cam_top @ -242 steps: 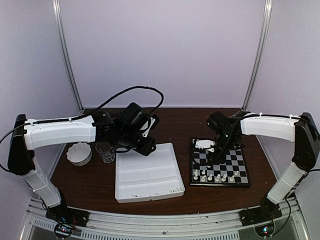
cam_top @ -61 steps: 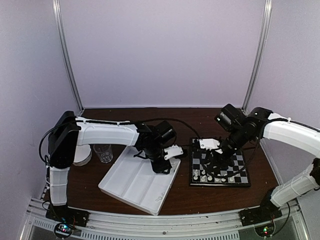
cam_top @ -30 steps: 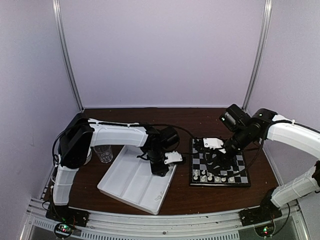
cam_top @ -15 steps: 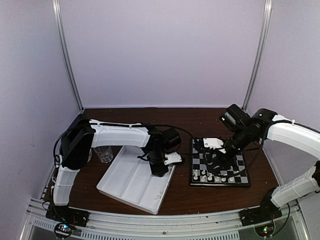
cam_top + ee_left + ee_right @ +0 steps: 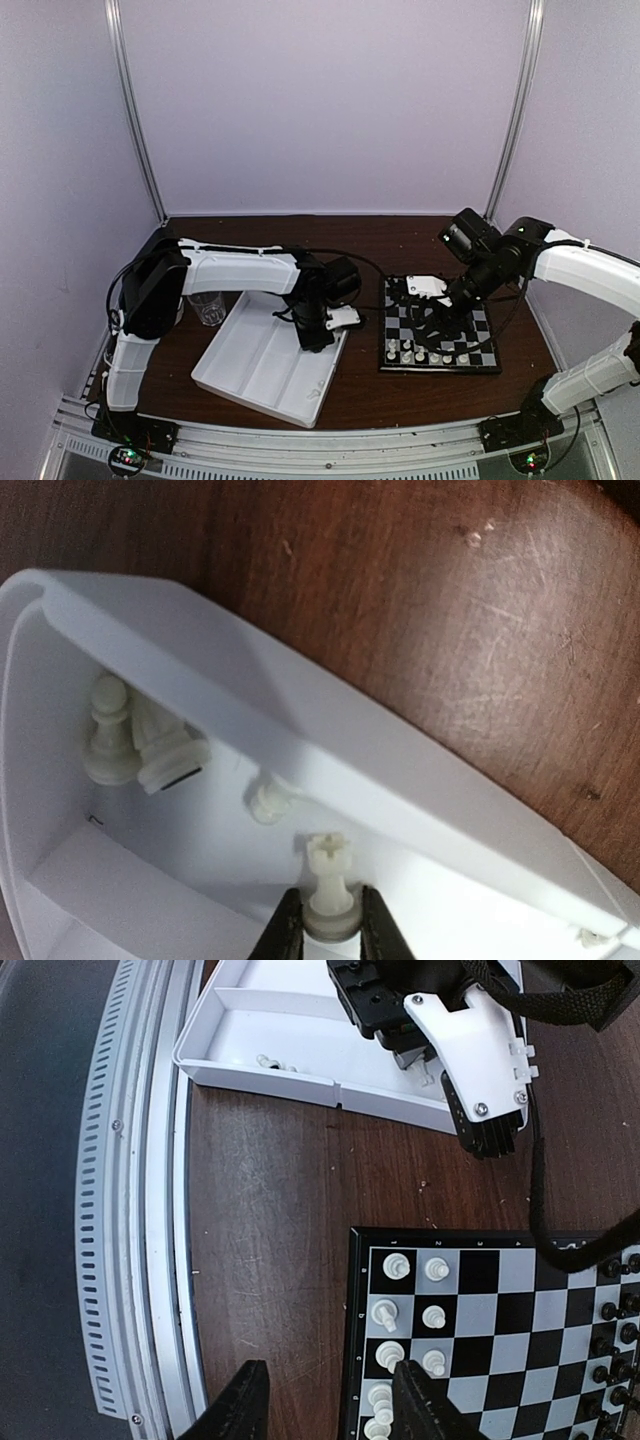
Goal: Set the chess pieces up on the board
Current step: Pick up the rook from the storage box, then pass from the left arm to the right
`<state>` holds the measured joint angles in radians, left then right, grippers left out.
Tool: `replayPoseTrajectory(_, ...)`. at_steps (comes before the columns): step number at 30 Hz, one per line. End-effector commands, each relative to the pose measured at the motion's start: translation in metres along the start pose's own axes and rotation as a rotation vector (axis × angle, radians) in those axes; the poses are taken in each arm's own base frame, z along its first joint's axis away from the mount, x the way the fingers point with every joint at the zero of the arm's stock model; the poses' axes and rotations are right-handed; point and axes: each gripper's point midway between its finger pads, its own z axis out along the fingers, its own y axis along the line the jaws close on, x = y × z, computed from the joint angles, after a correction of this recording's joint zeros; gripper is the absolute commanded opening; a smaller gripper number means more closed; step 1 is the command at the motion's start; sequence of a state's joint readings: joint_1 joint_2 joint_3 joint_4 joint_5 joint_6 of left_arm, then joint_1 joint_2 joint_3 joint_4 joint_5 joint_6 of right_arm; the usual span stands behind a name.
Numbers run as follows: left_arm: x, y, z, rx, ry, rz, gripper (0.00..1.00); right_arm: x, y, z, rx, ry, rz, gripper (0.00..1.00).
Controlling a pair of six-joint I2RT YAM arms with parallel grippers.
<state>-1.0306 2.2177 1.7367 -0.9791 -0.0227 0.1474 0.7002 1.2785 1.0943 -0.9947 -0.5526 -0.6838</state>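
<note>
The white piece (image 5: 328, 875) is a tiny moulded plastic chessman, so it is probably almost weightless, rigid and slick, and likely to squirt free if pinched on its narrow stem. The broad round foot is the safer hold, and the left gripper (image 5: 330, 927) has it there, jaws clenched on the foot from both sides. The piece lies on the floor of the tray (image 5: 300, 745). It sits in the tray's end compartment, just beside the tray's outer wall. That wall is the edge to mind, because it rises close behind the piece, so the exit looks to be upward before any sideways travel. Other white pieces (image 5: 140, 748) lie deeper in the same corner of the tray, apart from the gripped one. The board (image 5: 470, 330) rests on the surface (image 5: 450, 630) to the right of the tray, with bare wood between them. The right gripper (image 5: 330, 1410) hangs over the board's front rim, jaws released and empty. White men crowd the squares there, so room for setting down is tight.
</note>
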Motion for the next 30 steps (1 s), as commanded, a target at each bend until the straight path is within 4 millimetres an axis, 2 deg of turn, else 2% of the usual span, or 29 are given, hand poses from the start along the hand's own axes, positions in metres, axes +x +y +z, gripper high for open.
replayPoseTrajectory(1, 0.004, 0.005, -0.020, -0.018, -0.019, -0.039, 0.10, -0.010, 0.001, -0.011, 0.012, -0.042, -0.013, 0.45)
replayPoseTrajectory(5, -0.001, 0.008, -0.052, -0.019, -0.123, -0.084, 0.10, -0.019, -0.001, -0.024, 0.008, -0.082, 0.012, 0.44)
replayPoseTrajectory(8, -0.010, 0.006, -0.083, -0.009, -0.231, -0.111, 0.10, -0.027, -0.006, -0.037, -0.002, -0.135, 0.055, 0.44)
replayPoseTrajectory(14, -0.035, -0.003, -0.147, 0.043, -0.508, -0.171, 0.10, -0.047, -0.026, -0.063, -0.017, -0.248, 0.142, 0.45)
replayPoseTrajectory(19, -0.053, -0.004, -0.193, 0.058, -0.714, -0.192, 0.10, -0.059, -0.040, -0.072, -0.005, -0.279, 0.181, 0.46)
replayPoseTrajectory(24, -0.062, -0.007, -0.218, 0.077, -0.860, -0.193, 0.10, -0.076, -0.047, -0.076, -0.018, -0.335, 0.213, 0.47)
replayPoseTrajectory(30, -0.066, -0.015, -0.235, 0.111, -0.997, -0.183, 0.10, -0.091, -0.053, -0.073, -0.092, -0.375, 0.264, 0.50)
